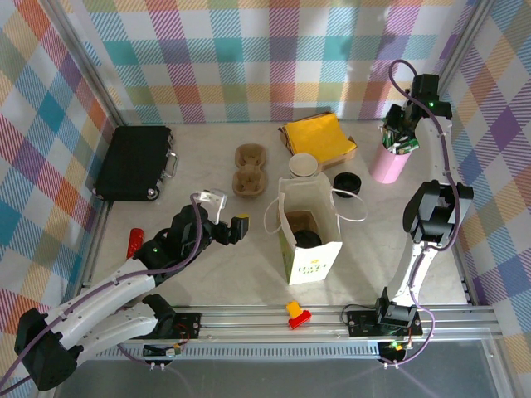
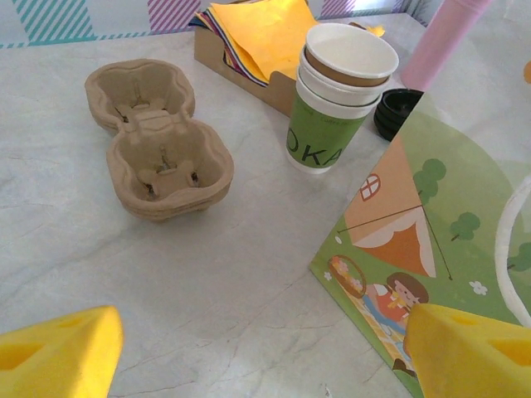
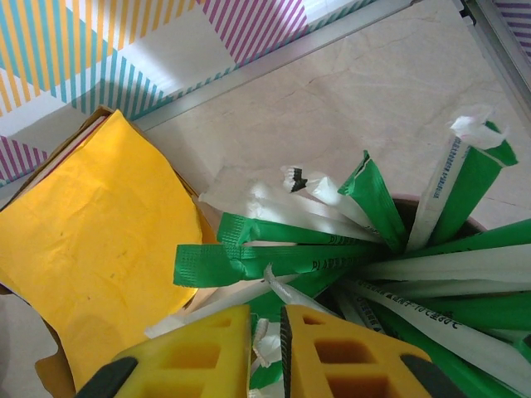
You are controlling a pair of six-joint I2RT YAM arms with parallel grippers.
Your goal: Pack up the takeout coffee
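Your paper bag (image 1: 314, 257) stood mid-tabletop (image 1: 207, 274), the takeout coffee (image 1: 309, 240) sitting inside it, black lid up. Left of it your left claw (image 1: 228, 214) hung released; at upper right your right claw (image 3: 267, 348) was clenched among the sticks (image 3: 332, 249). That cup looked light and crushable: you'd hold its wall below the lid, gently

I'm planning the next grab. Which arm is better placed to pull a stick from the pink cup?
Right. The right gripper is directly over the green-white sticks in the pink cup, fingers nearly closed. The left gripper sits open on the paper bag's other side.
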